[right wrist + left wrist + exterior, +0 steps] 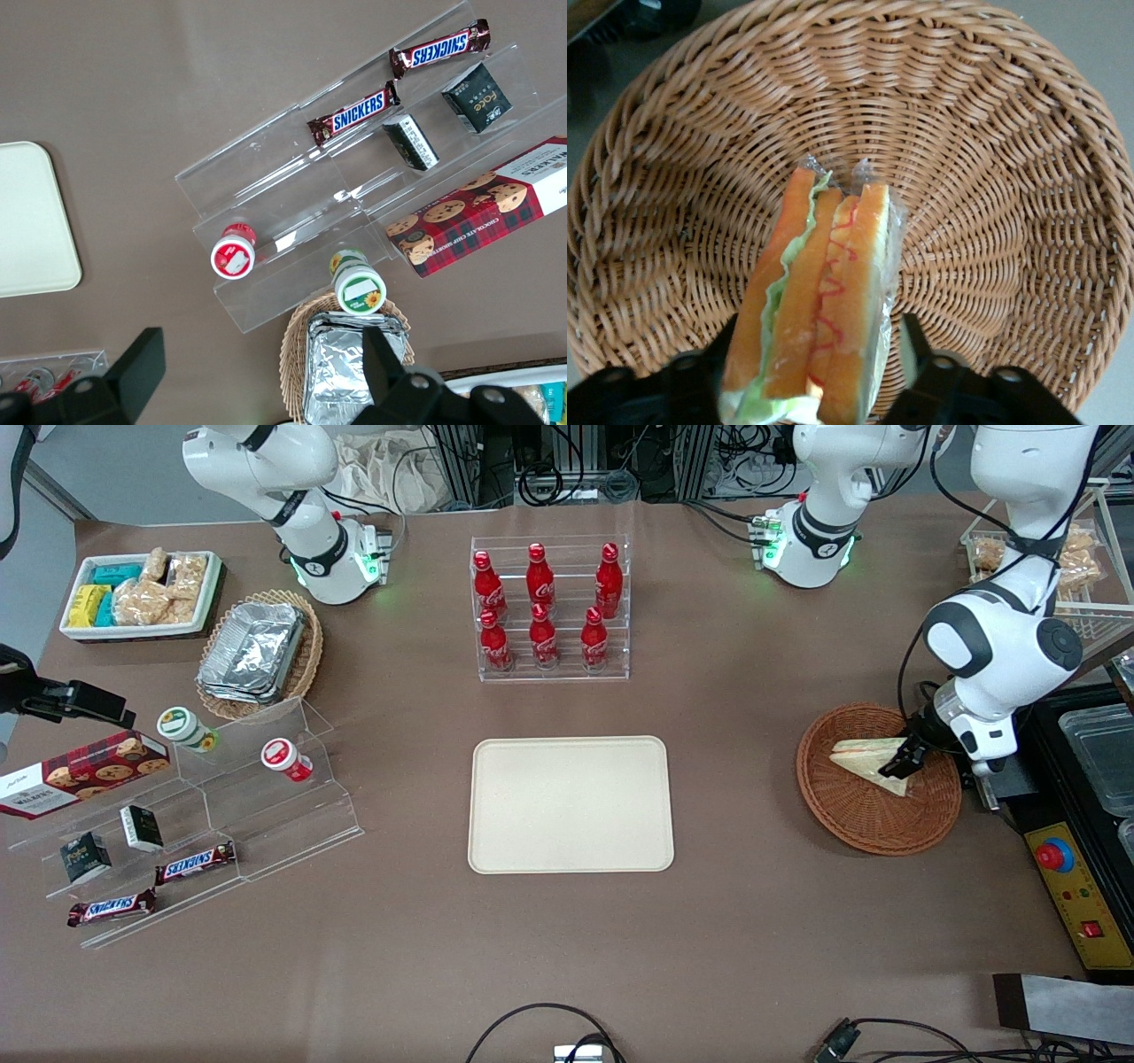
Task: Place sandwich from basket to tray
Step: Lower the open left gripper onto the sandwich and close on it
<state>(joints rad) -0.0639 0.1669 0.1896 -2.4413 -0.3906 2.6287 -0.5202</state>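
The sandwich (873,762), a triangular half in clear wrap, lies in the round reddish-brown basket (877,840) toward the working arm's end of the table. In the left wrist view its orange and green cut edge (824,292) faces the camera against the basket weave (992,177). My gripper (904,760) is down in the basket at the sandwich's wide end. Its black fingers (921,354) stand open on either side of the sandwich (819,372), with a narrow gap showing beside the wrap at one finger. The cream-beige tray (571,804) lies bare at the table's middle.
A clear rack of red cola bottles (549,607) stands farther from the front camera than the tray. A black unit with a red button (1054,855) sits right beside the basket. A clear stepped stand with snacks (177,815) and an oval basket of foil containers (257,651) lie toward the parked arm's end.
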